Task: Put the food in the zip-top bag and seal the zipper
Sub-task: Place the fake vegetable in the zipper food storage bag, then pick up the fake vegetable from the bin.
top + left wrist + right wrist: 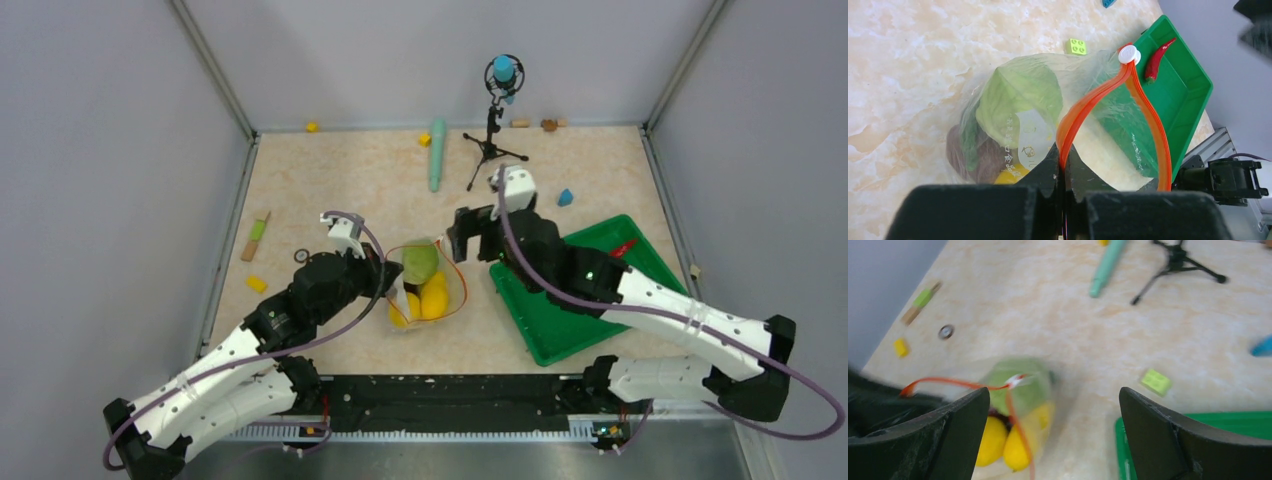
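While the overhead view took in the whole table, it showed the green tray lying to the right and the clear bag sitting just beside the tray's left edge. The left gripper had its fingers pressed together on the orange zipper at the bag's near edge. Only the left wrist view made that pinch plain, since from above it was hidden. The right gripper hung near the bag's far right side with its fingers spread wide and nothing between them. Inside the bag lay the green leafy ball, the yellow pieces and a dark red piece — the last seen best from the left wrist. The bag's mouth gaped open. A red chili lay in the tray, outside the bag. The white slider sat at the zipper's far end — sharp from the left wrist, a blur from the right.
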`<state>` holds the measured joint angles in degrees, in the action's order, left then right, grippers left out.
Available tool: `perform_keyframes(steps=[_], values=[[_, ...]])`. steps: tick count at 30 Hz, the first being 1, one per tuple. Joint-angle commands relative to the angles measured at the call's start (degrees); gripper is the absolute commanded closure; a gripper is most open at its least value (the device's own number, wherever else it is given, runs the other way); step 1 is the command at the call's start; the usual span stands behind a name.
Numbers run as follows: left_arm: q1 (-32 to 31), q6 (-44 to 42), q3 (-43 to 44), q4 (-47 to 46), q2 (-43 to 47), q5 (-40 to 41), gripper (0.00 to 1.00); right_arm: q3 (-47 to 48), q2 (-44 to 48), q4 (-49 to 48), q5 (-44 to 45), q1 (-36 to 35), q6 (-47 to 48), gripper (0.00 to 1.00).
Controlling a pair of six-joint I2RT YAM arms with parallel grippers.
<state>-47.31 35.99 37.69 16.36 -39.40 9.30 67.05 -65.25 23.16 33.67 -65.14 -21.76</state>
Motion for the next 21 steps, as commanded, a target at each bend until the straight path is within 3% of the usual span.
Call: perform_keyframes(steps=[1,8,13,16,21], values=[[-0.15,0.03,0.12,-2.47,0.12,0.91,1.0,-3.67,5.77,2.96,3.23,12.67,-6.6,0.01],[-0.15,-0.1,0.16,-2.42,-0.14,0.76,1.0,-11.3,9.93,8.82,2.31,34.78,-12.53,0.01],[-0.17,-0.03,0.01,-2.8,-0.07,0.32,1.0,-17.61,9.54,9.23,-5.26,49.32,-14.22,0.01],[-0.15,-0.11,0.21,-2.55,-0.14,0.15,1.0,-20.53,7.06,7.83,-9.12,53.67,-14.32,0.02],[-0.15,-0.08,0.28,-2.57,-0.2,0.06,1.0,-24.15,2.52,6.59,-10.0,54.22,-15.8,0.07]])
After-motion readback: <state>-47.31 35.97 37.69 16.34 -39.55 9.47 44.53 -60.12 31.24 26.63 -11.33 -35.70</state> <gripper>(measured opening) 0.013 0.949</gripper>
